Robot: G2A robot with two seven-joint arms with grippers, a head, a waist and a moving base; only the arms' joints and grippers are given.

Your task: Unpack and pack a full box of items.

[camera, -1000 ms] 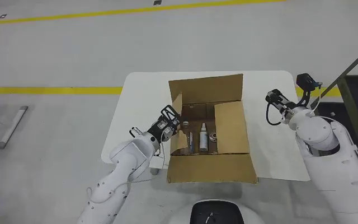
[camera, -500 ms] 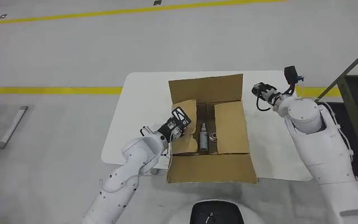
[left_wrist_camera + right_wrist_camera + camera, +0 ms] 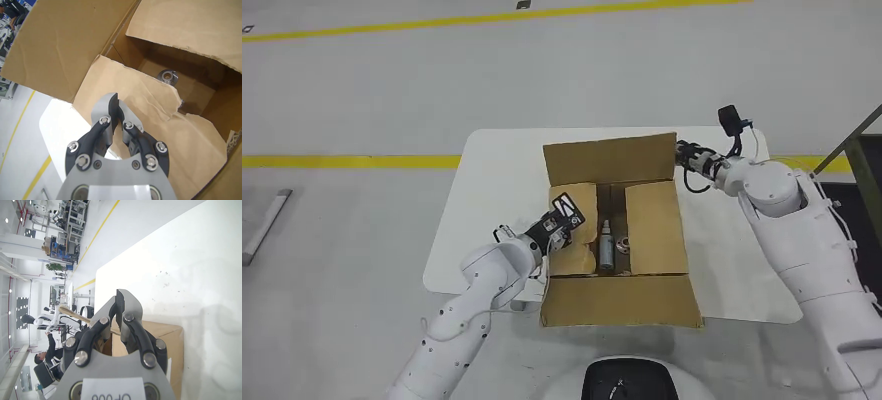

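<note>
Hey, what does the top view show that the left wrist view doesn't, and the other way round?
Only the top view plainly shows the white bottle in the box, and the right gripper at the box's far right corner. Only the left wrist view shows the ragged torn edge of the left inner flap, and that the left gripper is shut. Both show the box, the left gripper over that flap, and the metal flange on the box floor.
</note>
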